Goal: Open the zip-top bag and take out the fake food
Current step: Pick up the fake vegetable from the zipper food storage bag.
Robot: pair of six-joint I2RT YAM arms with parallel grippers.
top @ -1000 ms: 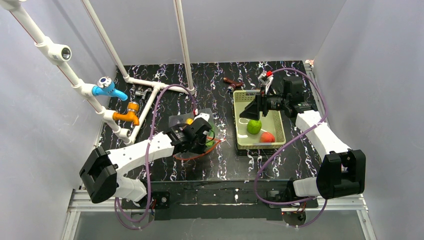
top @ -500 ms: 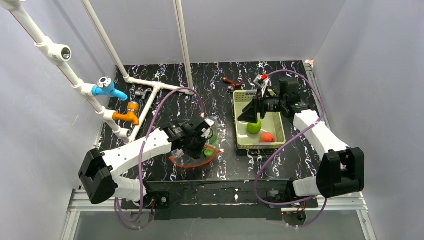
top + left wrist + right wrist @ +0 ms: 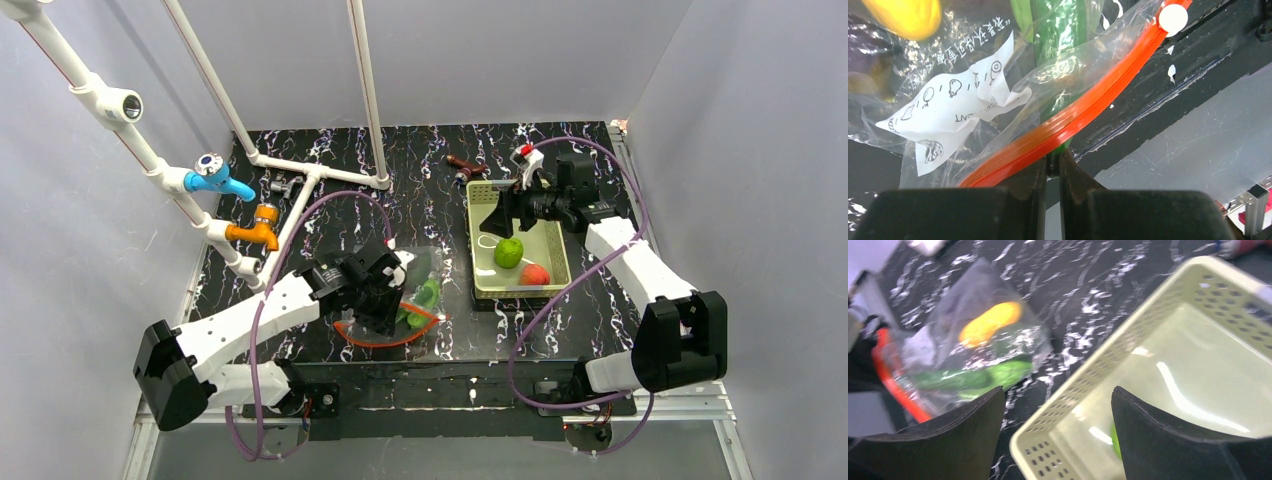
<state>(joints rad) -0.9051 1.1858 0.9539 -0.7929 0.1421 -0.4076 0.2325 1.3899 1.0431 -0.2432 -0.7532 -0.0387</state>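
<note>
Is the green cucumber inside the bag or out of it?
Inside. The cucumber shows through the clear plastic of the zip-top bag, behind its orange zipper strip.

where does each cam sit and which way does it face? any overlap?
Top external: fixed high behind the robot, looking down on the table; both arms show, left arm at the bag, right arm over the basket.
Left wrist: on the left arm, looking along the shut left fingers, which pinch the cucumber's tip.
Right wrist: on the right arm, looking down between the open right fingers at basket and bag.
Shared: the bag is in all three views.
</note>
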